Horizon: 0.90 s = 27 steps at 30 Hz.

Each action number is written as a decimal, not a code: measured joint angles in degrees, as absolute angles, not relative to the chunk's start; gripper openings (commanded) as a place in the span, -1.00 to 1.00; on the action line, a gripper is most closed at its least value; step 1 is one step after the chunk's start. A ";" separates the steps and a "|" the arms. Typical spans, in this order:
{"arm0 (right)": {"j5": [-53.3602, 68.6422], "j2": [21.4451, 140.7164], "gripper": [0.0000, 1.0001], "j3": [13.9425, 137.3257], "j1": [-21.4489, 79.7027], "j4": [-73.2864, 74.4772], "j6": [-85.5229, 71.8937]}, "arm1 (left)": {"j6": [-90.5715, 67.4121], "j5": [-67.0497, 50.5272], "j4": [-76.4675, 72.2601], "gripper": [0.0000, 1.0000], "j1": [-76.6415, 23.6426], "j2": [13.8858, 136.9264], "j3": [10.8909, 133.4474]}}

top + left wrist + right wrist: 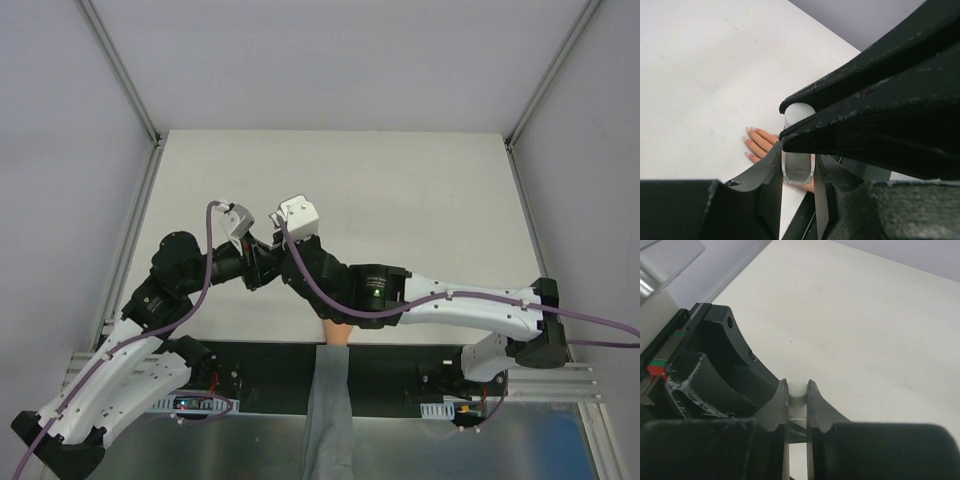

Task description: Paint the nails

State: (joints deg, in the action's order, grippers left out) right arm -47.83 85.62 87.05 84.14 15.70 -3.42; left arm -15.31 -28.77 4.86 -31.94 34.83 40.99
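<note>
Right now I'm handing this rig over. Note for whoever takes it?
Left gripper: shut on the clear bottle.
Right gripper: shut on the bottle's white cap; the cap is on the bottle.
Hand: flat on the table, beside the grippers; nails pale pink, no paint visible.
Done: bottle and cap gripped.
Left: take off the cap, paint every nail.

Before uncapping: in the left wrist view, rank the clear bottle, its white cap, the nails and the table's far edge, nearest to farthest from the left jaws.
1. Clear bottle: gripped, bottom centre.
2. White cap: on the bottle's top, just above.
3. Nails: lying beyond, lower left.
4. Table's far edge: upper right.
</note>
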 measured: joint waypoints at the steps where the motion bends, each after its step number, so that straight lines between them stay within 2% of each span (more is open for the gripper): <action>1: -48.90 86.19 -0.91 87.05 84.14 16.23 -3.53 | -15.31 -28.82 4.95 -1.00 -31.94 35.51 40.91; 6: -46.74 86.19 -0.46 87.02 84.09 16.47 -2.44 | -15.35 -29.65 3.90 -1.00 -31.94 33.28 38.98; 10: -38.98 83.81 -0.14 86.24 83.99 17.23 0.16 | -15.62 -30.89 2.42 -1.00 -31.35 28.21 36.18; 11: -36.82 82.70 0.06 85.73 83.81 17.43 0.89 | -15.66 -31.64 2.15 -1.00 -31.03 27.03 35.44; 14: -29.74 79.09 0.31 84.31 82.65 17.50 2.63 | -15.90 -35.40 1.76 -1.00 -31.03 24.05 33.50; 17: -18.96 75.18 0.39 82.85 79.00 17.21 4.16 | -16.75 -39.40 1.58 -1.00 -31.03 21.76 32.05; 22: 2.94 72.71 0.39 81.19 72.05 16.10 6.26 | -19.09 -45.25 0.73 -1.00 -31.03 19.51 31.83; 25: 14.55 72.90 0.31 79.44 69.73 14.57 6.39 | -20.58 -48.88 -0.32 -1.00 -31.03 19.07 31.86; 27: 20.97 73.41 0.18 78.52 68.82 13.32 6.17 | -21.37 -50.83 -0.84 -1.00 -31.03 19.05 31.88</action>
State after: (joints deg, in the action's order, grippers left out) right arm 20.97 73.41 78.52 68.82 13.32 6.17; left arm -21.37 -50.83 -0.84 -31.03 19.05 31.88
